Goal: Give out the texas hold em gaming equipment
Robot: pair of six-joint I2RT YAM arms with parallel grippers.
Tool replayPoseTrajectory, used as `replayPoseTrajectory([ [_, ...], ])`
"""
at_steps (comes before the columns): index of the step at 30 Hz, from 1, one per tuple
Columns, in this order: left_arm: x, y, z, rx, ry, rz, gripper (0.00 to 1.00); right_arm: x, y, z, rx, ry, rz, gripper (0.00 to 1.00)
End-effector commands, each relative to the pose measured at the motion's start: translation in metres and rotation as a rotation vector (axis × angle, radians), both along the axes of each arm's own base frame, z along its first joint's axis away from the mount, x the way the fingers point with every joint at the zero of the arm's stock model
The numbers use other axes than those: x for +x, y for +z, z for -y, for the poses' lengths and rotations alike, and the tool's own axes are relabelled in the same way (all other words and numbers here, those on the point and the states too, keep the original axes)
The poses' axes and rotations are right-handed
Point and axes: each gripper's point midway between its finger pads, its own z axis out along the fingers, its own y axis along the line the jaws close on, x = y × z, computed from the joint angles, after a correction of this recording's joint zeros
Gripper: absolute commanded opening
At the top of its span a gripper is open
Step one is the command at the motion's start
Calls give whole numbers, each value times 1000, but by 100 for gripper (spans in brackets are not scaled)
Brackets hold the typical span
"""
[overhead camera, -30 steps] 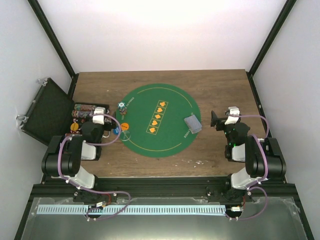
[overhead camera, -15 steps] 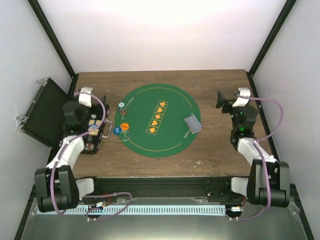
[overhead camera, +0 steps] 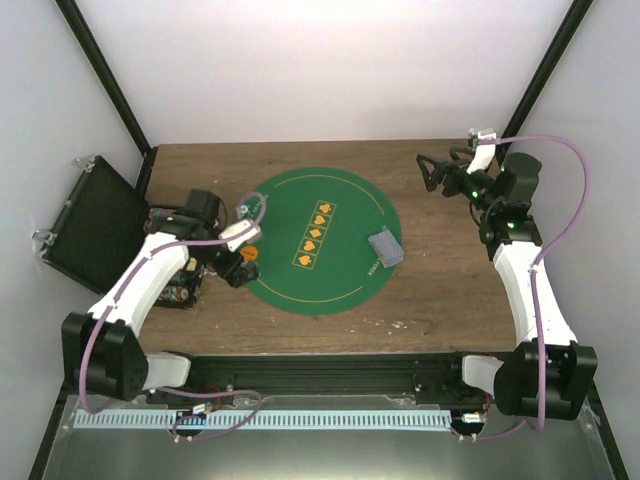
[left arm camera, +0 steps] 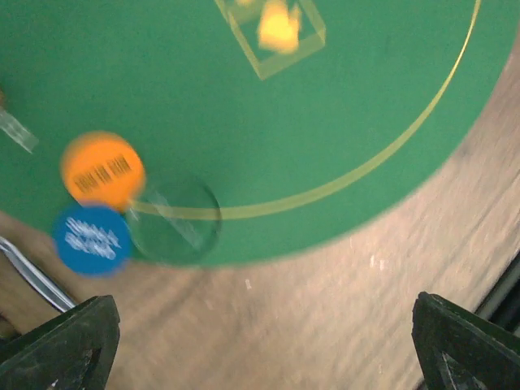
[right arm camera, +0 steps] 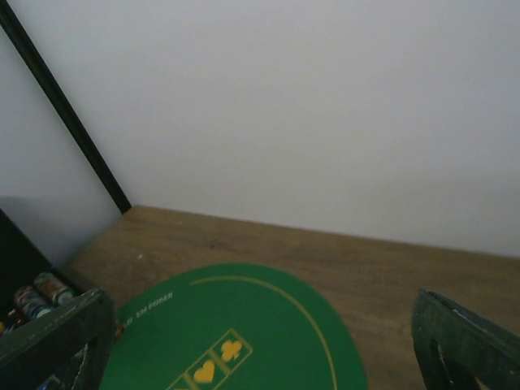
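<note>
Hovering left gripper (left arm camera: 260, 348) spread empty | wrist-only: clear disc (left arm camera: 173, 219) | right gripper (right arm camera: 262, 345) spread

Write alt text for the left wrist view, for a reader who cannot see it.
An orange disc, a blue disc and a clear disc lie clustered at the edge of a green mat on a wooden table. The left gripper hangs open above, holding nothing.

Top view overhead, left wrist close above green mat (left arm camera: 162, 73), right wrist looking across it
</note>
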Motion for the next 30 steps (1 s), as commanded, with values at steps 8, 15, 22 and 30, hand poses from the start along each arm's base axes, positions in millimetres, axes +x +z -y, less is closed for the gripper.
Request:
replayPoseTrajectory([
  [8, -3, -93, -22, 235, 43, -248, 100, -5, -60, -13, 5, 18, -296, 100],
  [15, 25, -115, -18, 229, 106, -236, 87, -1, -80, -15, -8, 24, -384, 100],
  [22, 43, -129, -15, 270, 122, -183, 84, 1, -82, -18, -19, 26, -377, 100],
  [30, 37, -145, -9, 295, 84, -199, 79, 1, -90, -20, -16, 33, -395, 100],
])
